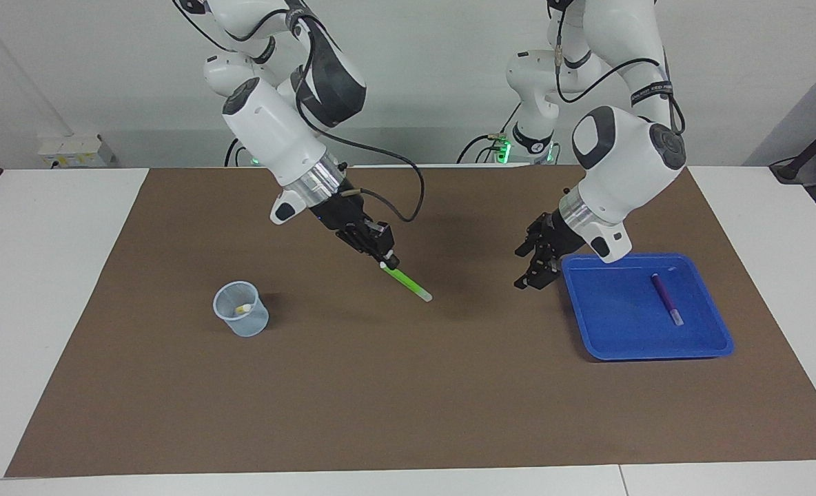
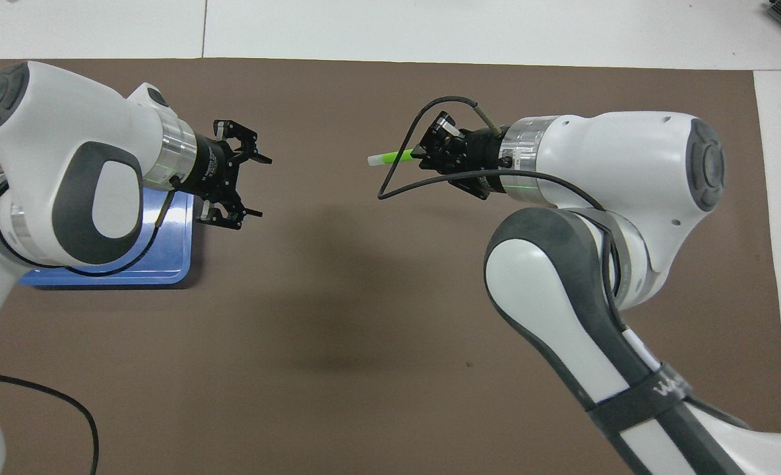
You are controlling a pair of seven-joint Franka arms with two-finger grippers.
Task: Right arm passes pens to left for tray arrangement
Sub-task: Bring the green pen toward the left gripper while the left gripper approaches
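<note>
1. Facing view: the right arm's black two-finger gripper (image 1: 384,261), at centre frame, pinches the top of a slim bright green marker pen (image 1: 406,282); the pen slants down toward the lower right, its pale cap end in the air over the brown table mat (image 1: 394,406).
2. Facing view: the left arm's black two-finger gripper (image 1: 531,267) hangs right of centre with its fingers spread and nothing between them, just beside the left rim of the shallow bright blue plastic tray (image 1: 587,331).
3. Facing view: 1 slim purple marker pen (image 1: 667,298) lies flat in the right half of the tray, pale cap toward the lower edge of the frame.
4. Facing view: a small clear plastic cup (image 1: 241,317) stands upright at left of centre, well apart from both grippers; a yellow pen (image 1: 243,308) shows inside it.
5. Overhead view: the right gripper (image 2: 423,154) sits at upper centre right, clamped on the green pen (image 2: 388,158), whose pale tip points toward the frame's left.
6. Overhead view: the left gripper (image 2: 257,186) sits at upper left, fingers wide apart, facing the pen's tip across a gap of bare mat (image 2: 338,369).
7. Overhead view: the left arm covers most of the blue tray (image 2: 173,270); only 1 corner and its rim show at left. The cup and purple pen are hidden here.
</note>
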